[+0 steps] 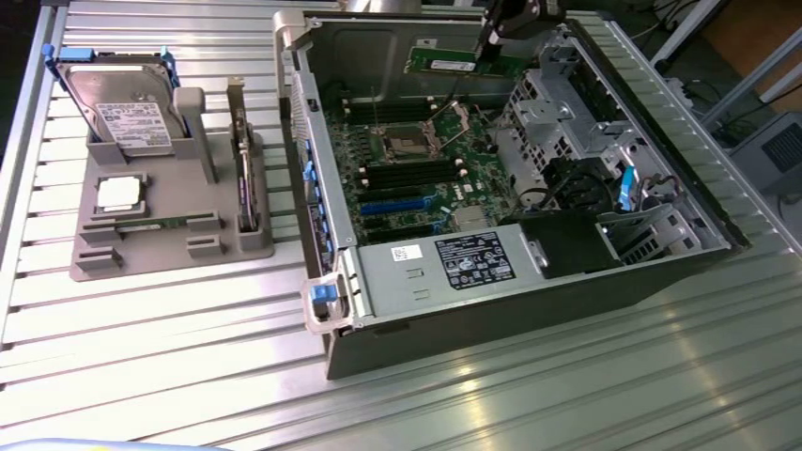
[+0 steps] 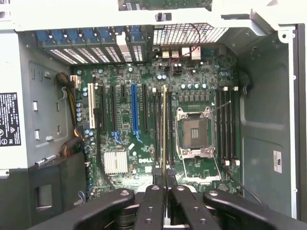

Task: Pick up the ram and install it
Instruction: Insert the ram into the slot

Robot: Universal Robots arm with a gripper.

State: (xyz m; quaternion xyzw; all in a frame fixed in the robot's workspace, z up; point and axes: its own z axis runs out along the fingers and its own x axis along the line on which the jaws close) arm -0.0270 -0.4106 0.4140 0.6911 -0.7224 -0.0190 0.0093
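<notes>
Ram, pinched in gripper's nearly closed fingers, hangs over memory slots beside CPU socket; slight tilt may jam it.

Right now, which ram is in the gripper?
The ram over the open computer, pinched by the gripper; the other ram sits in the grey tray.

Light is cast evenly from above. Pale glare is reflected off the ribbed worktop; the computer case walls are left dim, and a thin glint is caught along the ram.
</notes>
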